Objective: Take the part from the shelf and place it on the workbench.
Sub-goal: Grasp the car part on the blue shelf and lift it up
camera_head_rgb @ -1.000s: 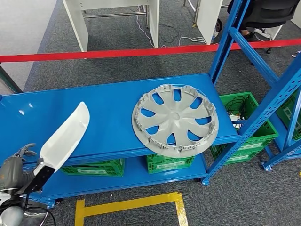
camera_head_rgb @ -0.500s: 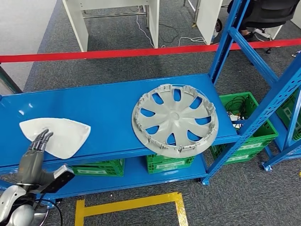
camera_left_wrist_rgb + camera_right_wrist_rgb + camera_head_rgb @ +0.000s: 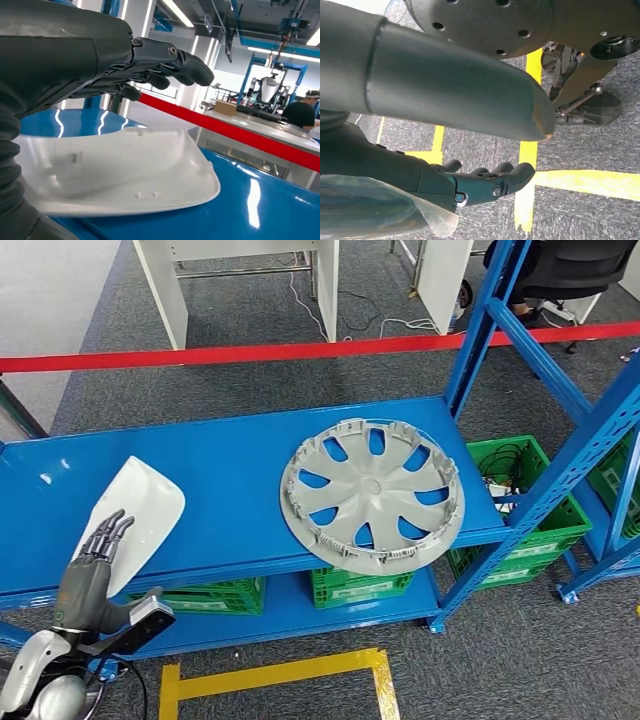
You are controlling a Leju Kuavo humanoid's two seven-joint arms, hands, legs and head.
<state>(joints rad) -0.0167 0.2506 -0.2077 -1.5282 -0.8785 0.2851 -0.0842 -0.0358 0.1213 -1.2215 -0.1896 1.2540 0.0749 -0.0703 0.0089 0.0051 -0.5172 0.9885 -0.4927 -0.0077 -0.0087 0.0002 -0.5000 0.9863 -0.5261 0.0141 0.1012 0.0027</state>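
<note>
Now you've just let go of the white part (image 3: 134, 514): it lies on the blue shelf (image 3: 226, 480), well left of the hubcap (image 3: 372, 492).
Your left hand (image 3: 89, 575) hovers over the part's near edge, fingers extended and apart, holding nothing. Next, keep the hand open and let the part settle on the shelf. Your right hand (image 3: 486, 182) hangs empty, fingers loosely extended.

A grey wheel cover (image 3: 372, 494) lies flat toward the right end of the blue rack, its edge just over the front lip. Green crates (image 3: 527, 510) sit on the lower level and on the floor beside it. A red barrier tape (image 3: 302, 350) runs behind, white table legs (image 3: 162, 285) beyond, yellow floor marking (image 3: 279, 675) in front.
</note>
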